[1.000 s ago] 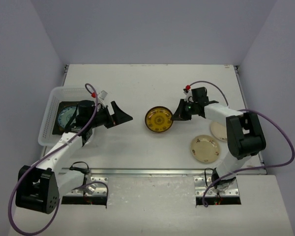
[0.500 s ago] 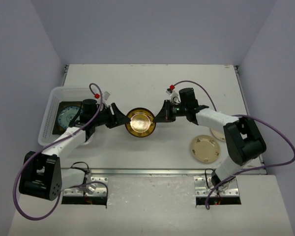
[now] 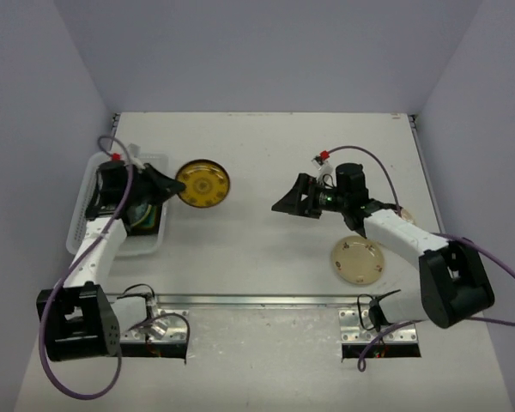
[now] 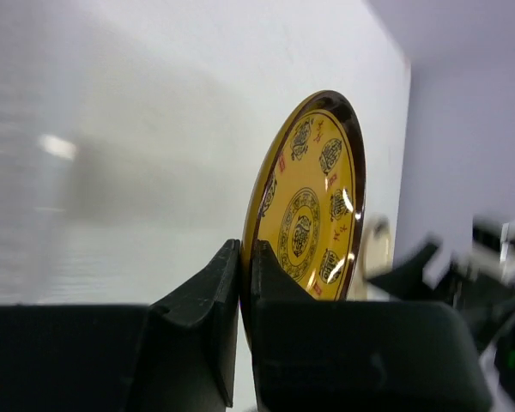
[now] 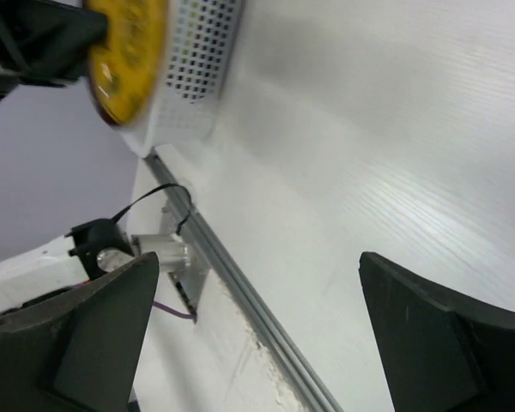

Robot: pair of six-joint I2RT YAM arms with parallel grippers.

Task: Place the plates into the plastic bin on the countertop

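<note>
Tabletop [image 3: 266, 146]: we see it white, carrying everything.
Plastic bin [image 3: 77, 232]: at the tabletop's left edge.
Left fingers [image 4: 197, 309]: clamped on the yellow patterned plate [image 3: 202, 183], just beside the bin.
Right fingers [image 5: 429, 343]: spread wide, we see nothing between them.
Cream plate [image 3: 357, 259]: flat, near the front edge.

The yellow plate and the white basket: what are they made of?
The yellow patterned plate looks like glazed ceramic: glossy, with sharp glints, though hard plastic is possible. The white basket looks like thin matte plastic: rows of small moulded holes pierce its wall.
</note>
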